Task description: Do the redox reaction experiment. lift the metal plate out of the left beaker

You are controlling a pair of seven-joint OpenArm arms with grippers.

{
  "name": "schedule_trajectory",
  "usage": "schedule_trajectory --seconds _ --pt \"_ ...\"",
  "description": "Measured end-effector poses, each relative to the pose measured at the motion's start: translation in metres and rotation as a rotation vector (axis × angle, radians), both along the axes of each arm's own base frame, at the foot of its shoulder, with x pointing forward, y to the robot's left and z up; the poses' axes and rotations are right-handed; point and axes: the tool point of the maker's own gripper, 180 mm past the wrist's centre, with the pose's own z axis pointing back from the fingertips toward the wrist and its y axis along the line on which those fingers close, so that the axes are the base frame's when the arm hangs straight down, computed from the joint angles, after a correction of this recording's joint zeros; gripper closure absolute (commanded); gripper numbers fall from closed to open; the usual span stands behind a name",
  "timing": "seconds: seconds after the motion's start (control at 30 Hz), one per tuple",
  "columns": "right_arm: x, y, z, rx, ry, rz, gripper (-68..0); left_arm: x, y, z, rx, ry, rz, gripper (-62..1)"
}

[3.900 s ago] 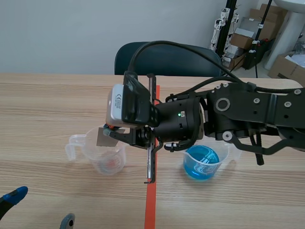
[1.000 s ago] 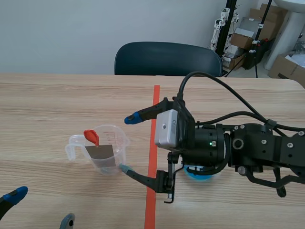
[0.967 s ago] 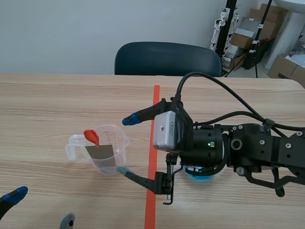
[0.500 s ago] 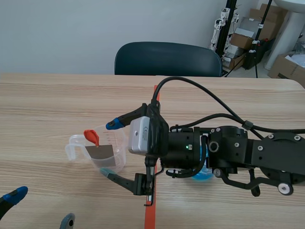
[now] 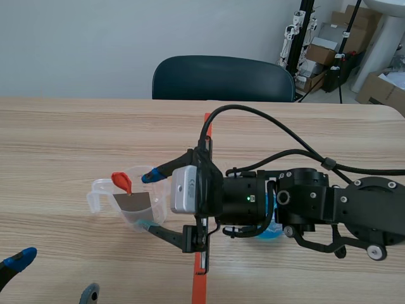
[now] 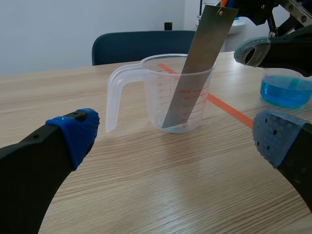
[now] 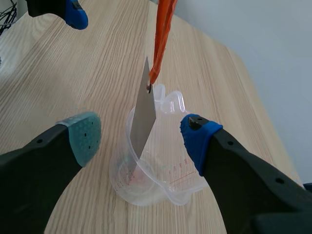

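Clock reference: you read 12 o'clock as away from the robot across the table (image 5: 57, 133).
Metal plate: your plate (image 7: 144, 117) stands tilted inside the left beaker (image 6: 151, 92). Its lower end is on the beaker's floor and its upper end leans past the rim.
Orange tab: a red-orange tab (image 5: 121, 182) is fixed to the middle of the plate's top edge, above the rim at about 10 o'clock of the beaker's middle.
Left beaker: clear plastic with red markings, upright, with its handle at 9 o'clock.
Right gripper: your right gripper (image 5: 145, 201) comes in from 3 o'clock with its jaws about half open. The blue pad is at the beaker's 12 o'clock side and the grey-green pad at its 6 o'clock side. It grips nothing, and you cannot tell whether the pads touch the wall.
Left gripper: your left gripper (image 6: 176, 139) is low at about 7 o'clock of the beaker, well apart from it, jaws wide with nothing between them.
Blue beaker: a beaker of blue liquid (image 6: 285, 90) stands at 3 o'clock of the clear one, mostly hidden under the right arm.
Tape line: the orange-red line (image 5: 204, 278) runs between the two beakers.
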Motion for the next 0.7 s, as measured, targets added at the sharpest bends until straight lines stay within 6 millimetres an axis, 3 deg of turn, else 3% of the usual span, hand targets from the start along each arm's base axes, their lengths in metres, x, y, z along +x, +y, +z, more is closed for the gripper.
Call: schedule_trajectory --seconds 0.3,0.7 --pt "0.0032 -0.0003 0.0021 0.009 -0.022 -0.015 -16.5 0.0000 0.0000 0.0000 0.000 0.000 0.000 -62.3" --pt "0.0061 0.0044 0.0096 0.024 -0.044 0.000 -16.4 0.0000 0.0000 0.0000 0.000 0.000 0.000 -62.3"
